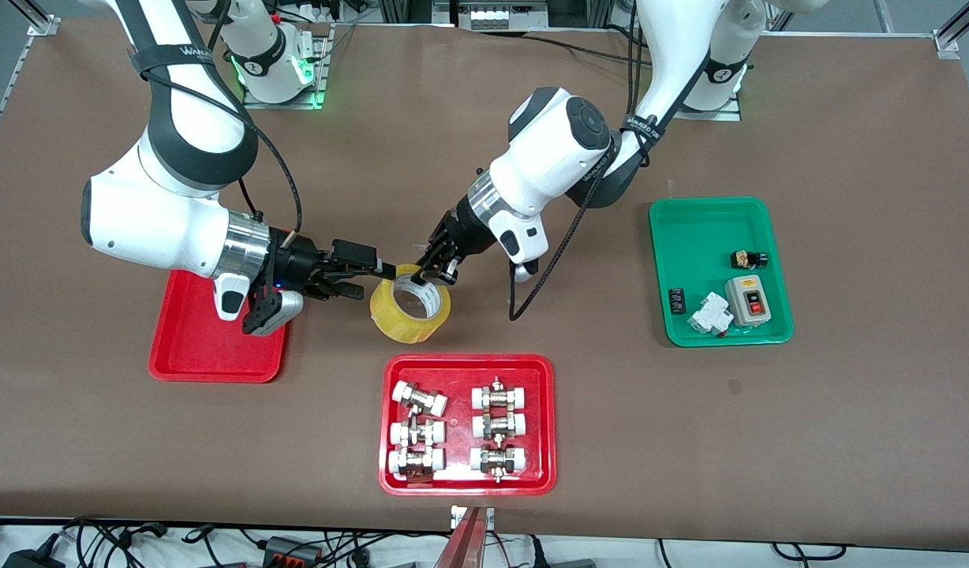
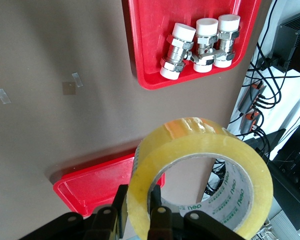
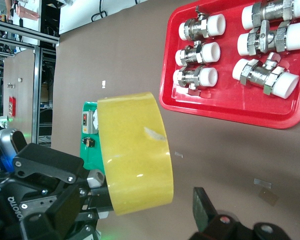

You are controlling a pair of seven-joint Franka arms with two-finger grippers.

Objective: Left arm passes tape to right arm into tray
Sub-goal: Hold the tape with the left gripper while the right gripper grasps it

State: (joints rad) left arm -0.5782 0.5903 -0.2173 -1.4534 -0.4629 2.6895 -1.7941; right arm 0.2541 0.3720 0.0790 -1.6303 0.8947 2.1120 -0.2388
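Note:
The tape (image 1: pixel 395 322), a yellowish roll, hangs tilted above the table between the two red trays. My left gripper (image 1: pixel 423 276) comes down from above and is shut on the roll's wall. In the left wrist view one finger (image 2: pixel 116 210) is outside the tape (image 2: pixel 200 160) and the other is inside the core. My right gripper (image 1: pixel 371 278) reaches in from the plain red tray (image 1: pixel 192 355), open. Its one visible finger (image 3: pixel 202 207) stands apart from the tape (image 3: pixel 135 150). The roll sits within the right gripper (image 3: pixel 140 220) span, untouched.
A red tray (image 1: pixel 544 422) with several white-and-metal fittings lies nearer the front camera than the tape. A green tray (image 1: pixel 701 229) with small electrical parts sits toward the left arm's end. The right arm's wrist hangs over the plain red tray. A black cable droops beside the left arm.

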